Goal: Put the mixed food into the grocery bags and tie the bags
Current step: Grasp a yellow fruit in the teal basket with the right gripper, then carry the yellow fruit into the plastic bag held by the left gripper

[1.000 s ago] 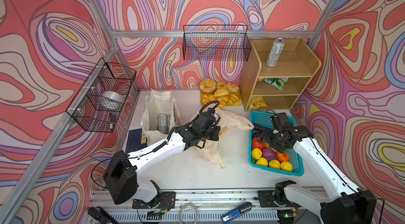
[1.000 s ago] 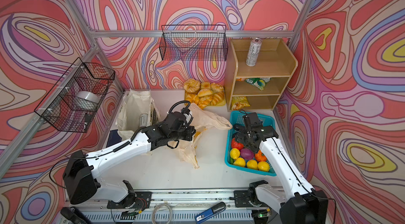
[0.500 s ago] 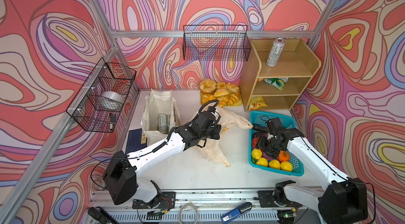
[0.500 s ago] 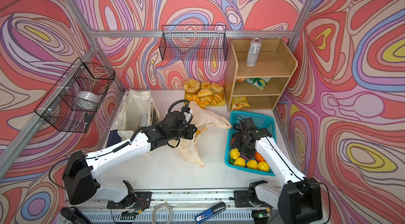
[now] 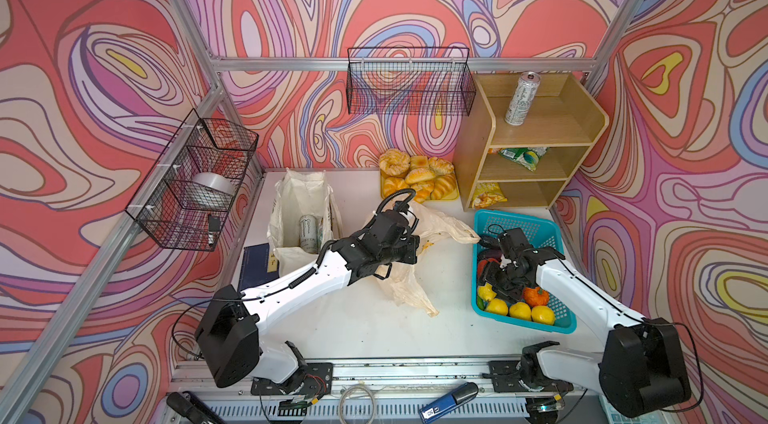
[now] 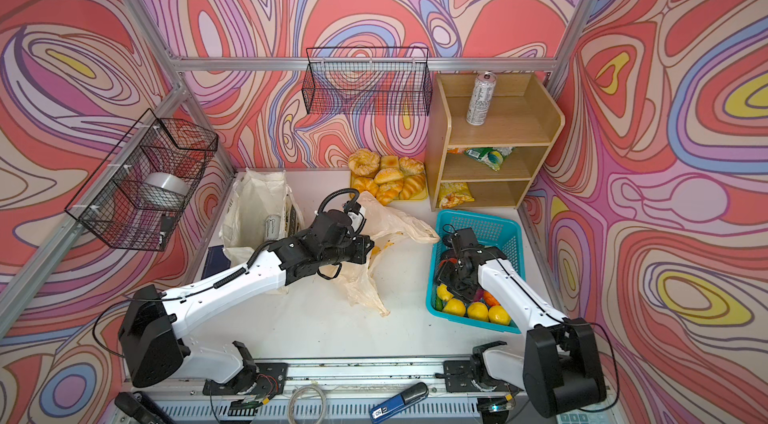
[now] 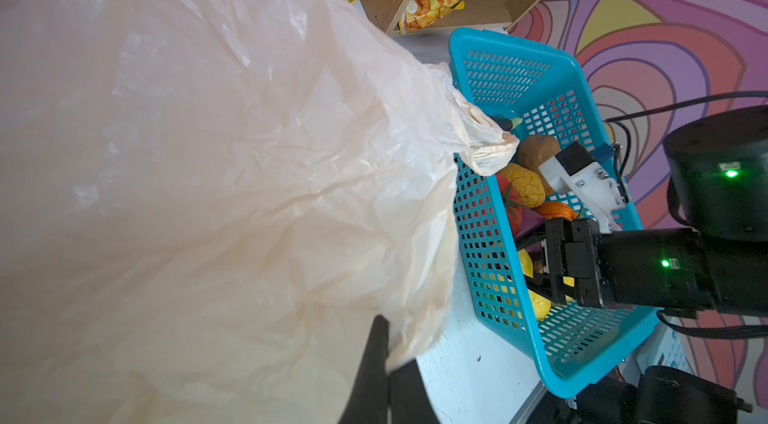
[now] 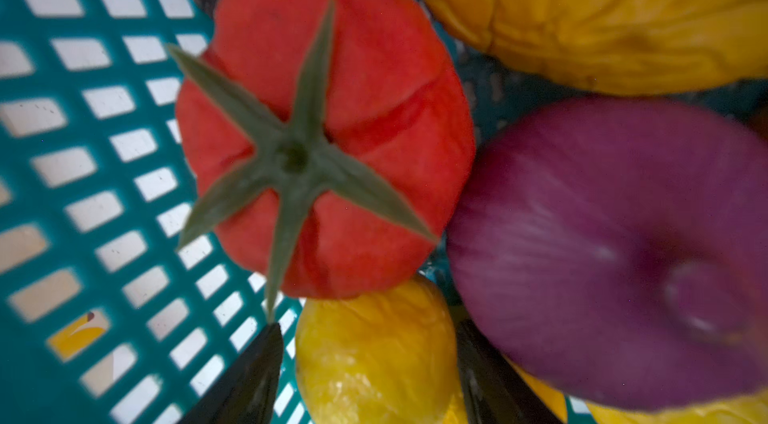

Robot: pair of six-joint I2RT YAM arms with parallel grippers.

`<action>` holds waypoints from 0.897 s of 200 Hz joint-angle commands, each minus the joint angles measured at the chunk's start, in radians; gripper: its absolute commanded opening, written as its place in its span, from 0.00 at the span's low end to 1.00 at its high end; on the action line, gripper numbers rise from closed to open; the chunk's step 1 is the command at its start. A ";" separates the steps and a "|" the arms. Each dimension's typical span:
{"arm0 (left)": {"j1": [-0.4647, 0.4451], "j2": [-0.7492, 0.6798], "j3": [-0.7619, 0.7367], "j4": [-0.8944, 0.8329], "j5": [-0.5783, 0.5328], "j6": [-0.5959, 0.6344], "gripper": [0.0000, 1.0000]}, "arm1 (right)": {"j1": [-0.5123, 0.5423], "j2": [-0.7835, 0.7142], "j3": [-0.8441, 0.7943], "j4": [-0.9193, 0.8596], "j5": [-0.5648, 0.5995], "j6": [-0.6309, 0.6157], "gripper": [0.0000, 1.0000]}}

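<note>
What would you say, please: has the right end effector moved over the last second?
Yes. The right end effector has moved toward the near end of the teal basket and lower into it, now straddling a lemon.

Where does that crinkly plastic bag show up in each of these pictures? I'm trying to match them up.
In a top view: plastic bag near the middle of the picture.
In a top view: near the middle too.
Left wrist: it fills most of the picture.
Right wrist: just glimpsed through the basket's holes at the left.
Shared landmark: teal basket, seen in all four; the bag's tip reaches its rim.
</note>
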 commanded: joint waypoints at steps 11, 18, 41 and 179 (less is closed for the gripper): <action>-0.003 -0.016 0.006 0.010 0.004 -0.021 0.00 | 0.008 -0.014 -0.007 -0.001 -0.006 -0.011 0.58; -0.001 -0.016 0.006 0.010 0.004 -0.023 0.00 | 0.009 -0.026 -0.002 -0.008 -0.004 -0.012 0.55; -0.003 -0.016 0.007 0.009 0.009 -0.032 0.00 | 0.008 -0.076 0.021 -0.047 0.007 -0.016 0.46; -0.002 0.001 0.094 -0.079 0.067 -0.015 0.00 | 0.179 -0.224 0.183 0.342 -0.266 0.130 0.38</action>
